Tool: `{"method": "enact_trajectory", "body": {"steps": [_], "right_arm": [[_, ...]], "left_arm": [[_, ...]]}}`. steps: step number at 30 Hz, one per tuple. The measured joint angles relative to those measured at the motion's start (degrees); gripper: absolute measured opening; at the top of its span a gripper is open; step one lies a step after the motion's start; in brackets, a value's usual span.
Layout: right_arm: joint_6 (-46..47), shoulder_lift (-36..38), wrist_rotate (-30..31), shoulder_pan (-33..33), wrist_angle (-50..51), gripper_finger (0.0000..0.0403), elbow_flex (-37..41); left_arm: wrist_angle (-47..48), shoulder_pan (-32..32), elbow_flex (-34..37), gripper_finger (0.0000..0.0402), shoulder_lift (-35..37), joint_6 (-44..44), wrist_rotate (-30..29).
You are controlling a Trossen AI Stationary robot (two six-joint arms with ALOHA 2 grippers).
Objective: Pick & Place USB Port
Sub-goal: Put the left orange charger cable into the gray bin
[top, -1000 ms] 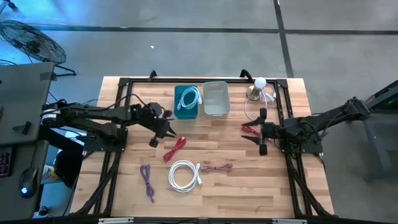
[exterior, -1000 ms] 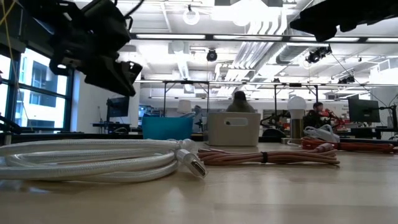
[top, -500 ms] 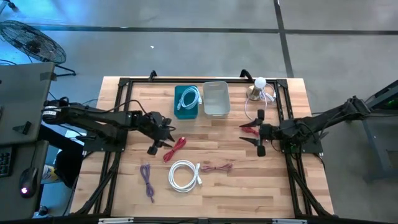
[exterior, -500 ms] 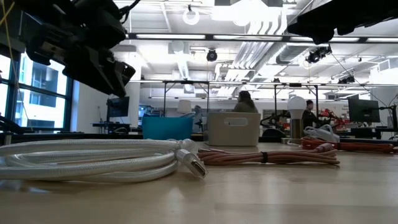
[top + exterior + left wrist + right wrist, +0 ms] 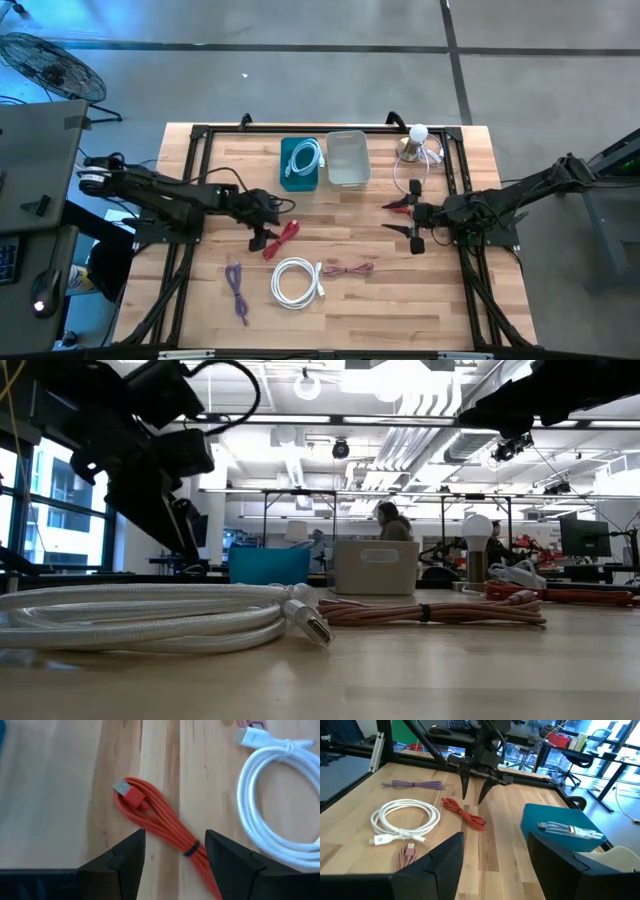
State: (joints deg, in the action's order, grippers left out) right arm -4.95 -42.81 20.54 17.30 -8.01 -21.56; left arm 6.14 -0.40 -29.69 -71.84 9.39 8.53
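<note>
A bundled red USB cable (image 5: pixel 161 826) lies flat on the wooden table, its metal plug (image 5: pixel 121 786) at one end. It also shows in the high view (image 5: pixel 282 240) and the right wrist view (image 5: pixel 465 815). My left gripper (image 5: pixel 264 236) hangs open just above the cable, pointing steeply down, with one finger on each side of the bundle (image 5: pixel 175 857) and touching nothing. My right gripper (image 5: pixel 412 222) waits open and almost level above the table's right part. Nothing is between its fingers (image 5: pixel 495 865).
A white coiled cable (image 5: pixel 296 281), a pink cable (image 5: pixel 347 268) and a purple cable (image 5: pixel 236 285) lie nearer the front. At the back stand a blue bin (image 5: pixel 300 163) holding a pale cable, a clear bin (image 5: pixel 347 158) and a bulb lamp (image 5: pixel 417 140). More red cable (image 5: pixel 401 206) lies by my right gripper.
My left gripper has swung toward the table's near edge and sunk over the red cable. It has tilted more steeply down and opened its fingers. The cable has stayed where it was.
</note>
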Motion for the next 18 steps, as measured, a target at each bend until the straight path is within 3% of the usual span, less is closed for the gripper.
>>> {"method": "enact_trajectory", "body": {"steps": [18], "right_arm": [[-0.03,0.00,-2.72,0.00,0.44,0.0212,0.00]], "left_arm": [[-1.61,0.00,-0.01,0.0202,-2.37,6.46,1.67]]}}
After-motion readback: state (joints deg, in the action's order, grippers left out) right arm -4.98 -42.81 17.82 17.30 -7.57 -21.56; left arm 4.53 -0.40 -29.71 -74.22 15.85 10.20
